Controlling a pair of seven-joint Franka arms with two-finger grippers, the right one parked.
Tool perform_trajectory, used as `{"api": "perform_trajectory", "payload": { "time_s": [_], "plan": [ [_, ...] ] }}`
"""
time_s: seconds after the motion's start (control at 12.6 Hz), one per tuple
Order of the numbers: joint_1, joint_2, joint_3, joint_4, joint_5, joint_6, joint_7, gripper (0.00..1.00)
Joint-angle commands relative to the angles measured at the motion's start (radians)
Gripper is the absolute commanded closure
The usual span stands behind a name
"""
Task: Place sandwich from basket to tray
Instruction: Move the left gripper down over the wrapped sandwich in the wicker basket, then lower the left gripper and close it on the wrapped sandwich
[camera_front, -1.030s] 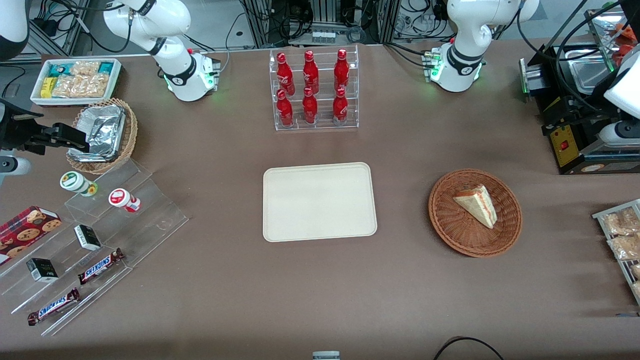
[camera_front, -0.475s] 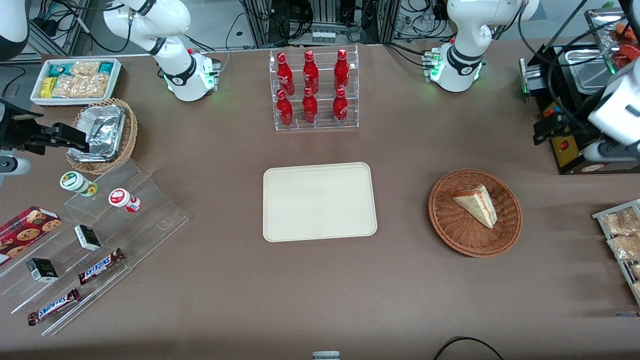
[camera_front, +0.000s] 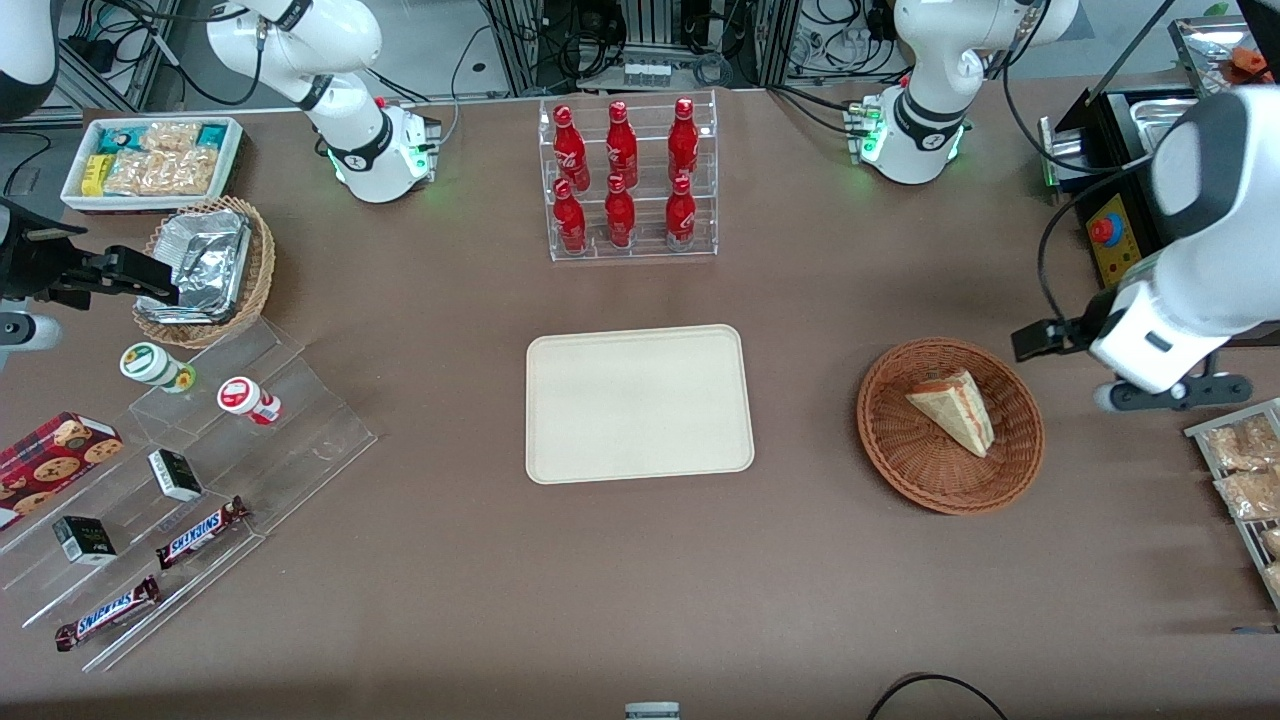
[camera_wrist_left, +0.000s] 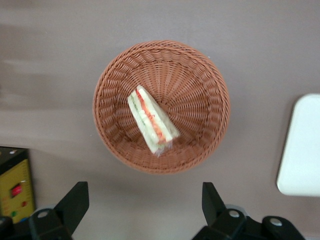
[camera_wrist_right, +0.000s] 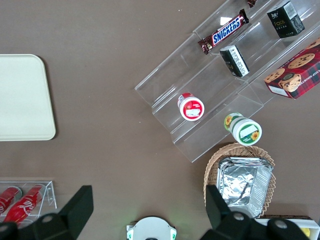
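Sandwich (camera_front: 952, 408): one wedge, lying in the basket (camera_front: 905, 450), untouched. Basket: on the bench (camera_front: 450, 560), toward my working end. Tray (camera_front: 638, 403): bare, mid-bench, well apart from basket. My gripper (camera_wrist_left: 145, 202): fingers spread apart, holding nothing, above the bench just beside the basket.

Gripper (camera_wrist_left: 145, 207) hangs above the table just beside the basket (camera_front: 905, 455), jaws spread wide, nothing between them. Sandwich (camera_front: 953, 408) lies alone in the basket, open from above. Bare table (camera_front: 800, 400) between basket and tray (camera_front: 638, 403); tray surface open. Bottle rack (camera_front: 628, 180) stands farther from the front camera, off that lane. Snack packets (camera_front: 1240, 470) near the basket toward the working arm's end.
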Motion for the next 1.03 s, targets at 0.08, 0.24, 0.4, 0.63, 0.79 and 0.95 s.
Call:
{"api": "perform_trajectory", "payload": {
  "time_s": [0.08,0.24,0.4,0.63,0.79,0.95],
  "plan": [
    [-0.007,-0.032,0.005,-0.213,0.011,0.199,-0.111,0.0],
    [-0.004,-0.033,0.007,-0.313,0.005,0.344,-0.219,0.0],
    [-0.005,-0.03,0.007,-0.414,0.007,0.476,-0.35,0.0],
    [-0.005,-0.004,0.007,-0.479,0.008,0.583,-0.469,0.0],
    [-0.005,0.024,0.007,-0.481,0.008,0.598,-0.489,0.0],
    [-0.005,0.036,0.007,-0.5,0.008,0.633,-0.5,0.0]
  ]
}}
